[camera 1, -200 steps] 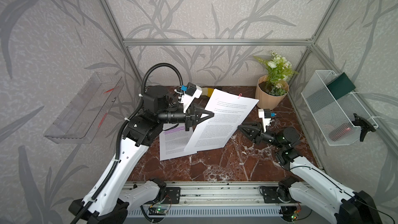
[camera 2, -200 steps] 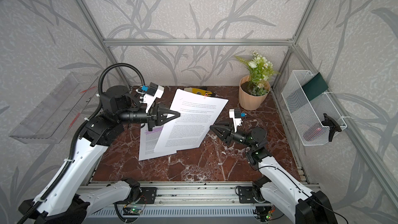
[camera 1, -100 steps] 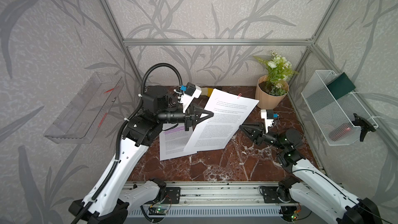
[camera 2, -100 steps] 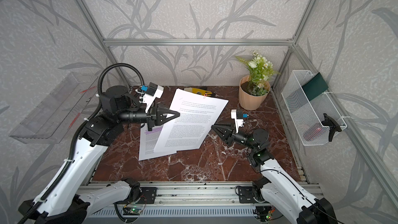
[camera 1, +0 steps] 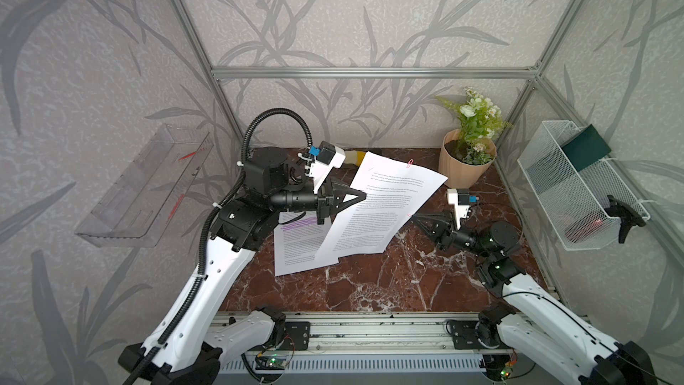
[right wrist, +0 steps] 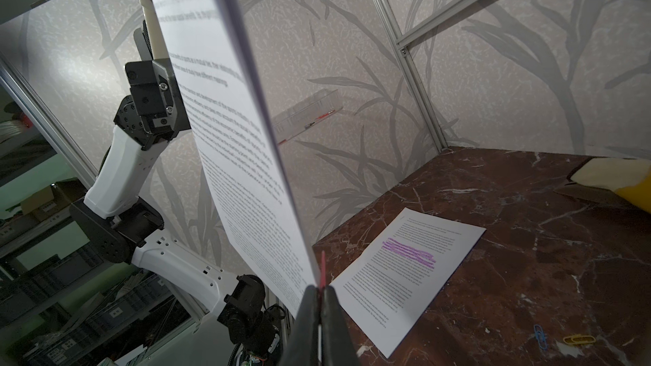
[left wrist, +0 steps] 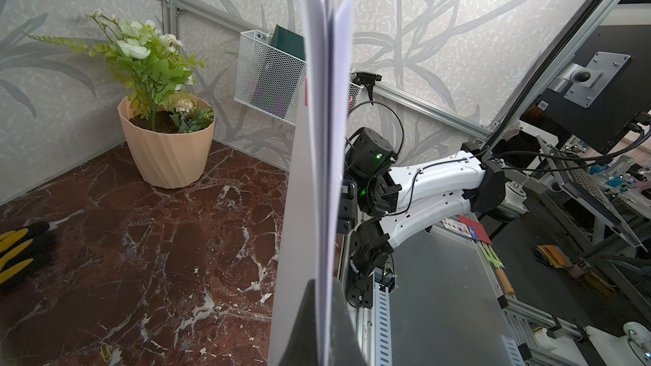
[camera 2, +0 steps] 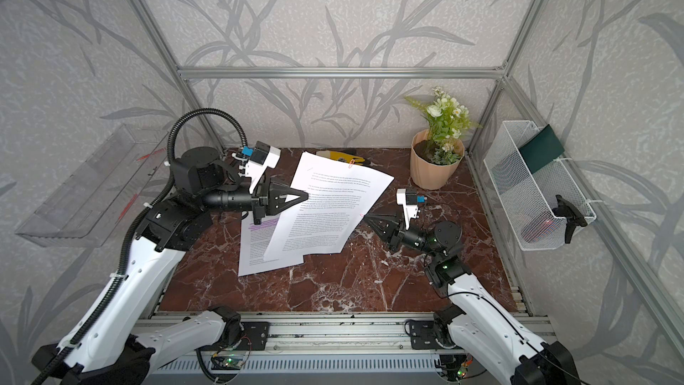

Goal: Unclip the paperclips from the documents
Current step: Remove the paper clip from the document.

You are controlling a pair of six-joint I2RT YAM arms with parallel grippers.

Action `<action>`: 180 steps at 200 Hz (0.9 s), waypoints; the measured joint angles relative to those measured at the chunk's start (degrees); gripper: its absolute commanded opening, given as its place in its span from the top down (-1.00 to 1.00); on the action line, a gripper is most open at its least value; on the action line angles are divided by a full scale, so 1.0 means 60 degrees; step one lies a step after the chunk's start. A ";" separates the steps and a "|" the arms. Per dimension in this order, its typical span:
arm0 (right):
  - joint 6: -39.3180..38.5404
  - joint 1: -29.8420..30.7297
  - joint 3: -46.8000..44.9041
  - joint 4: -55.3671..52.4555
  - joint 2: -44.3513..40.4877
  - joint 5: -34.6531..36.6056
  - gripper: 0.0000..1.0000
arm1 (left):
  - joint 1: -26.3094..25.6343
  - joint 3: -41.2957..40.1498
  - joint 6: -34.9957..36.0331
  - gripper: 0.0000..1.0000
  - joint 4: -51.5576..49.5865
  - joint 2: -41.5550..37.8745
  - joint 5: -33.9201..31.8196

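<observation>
**Unmarked document (camera 1: 385, 209) held aloft**

Left gripper (camera 1: 364, 194) clamps its edge above the marble tabletop (camera 1: 370, 290); right gripper (right wrist: 318, 288) is closed on its pink-red paperclip (right wrist: 322, 269). The highlighted document (right wrist: 412, 269) lies flat beneath. Print unreadable. Flowerpot (camera 1: 466, 166) in far-right corner.

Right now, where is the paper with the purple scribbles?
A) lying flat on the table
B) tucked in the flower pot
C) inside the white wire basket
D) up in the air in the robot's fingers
A: the purple-highlighted document lies flat on the marble table, while the left fingers hold up only the unmarked document.
</observation>
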 measured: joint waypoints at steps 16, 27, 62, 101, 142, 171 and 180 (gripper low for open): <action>0.0015 0.0000 -0.0029 0.0004 -0.0004 0.0000 0.92 | 0.0000 -0.0007 0.0000 1.00 -0.0004 0.0000 0.0000; 0.0018 0.0007 -0.0062 0.0004 -0.0015 0.0000 0.92 | 0.0000 -0.0015 0.0000 1.00 -0.0011 0.0000 0.0000; 0.0007 0.0036 -0.0197 0.0004 -0.0109 0.0007 0.92 | 0.0047 -0.0058 0.0018 1.00 -0.0102 0.0000 -0.0004; 0.0007 0.0022 -0.0375 0.0004 -0.0331 0.0004 0.93 | 0.0237 -0.0058 0.0208 1.00 -0.0335 0.0004 -0.0018; 0.0007 -0.0313 -0.0696 -0.0310 -0.0565 0.0073 0.93 | 0.0583 -0.0022 0.0554 1.00 -0.0648 -0.0098 -0.0091; -0.0091 -0.0474 -0.0761 -0.0907 -0.0790 0.0109 0.93 | 0.0747 0.0040 0.0703 1.00 -0.0750 -0.0193 -0.0164; -0.0259 -0.0488 -0.0758 -0.1249 -0.0812 0.0186 0.93 | 0.0772 0.0073 0.0729 1.00 -0.0758 -0.0197 -0.0189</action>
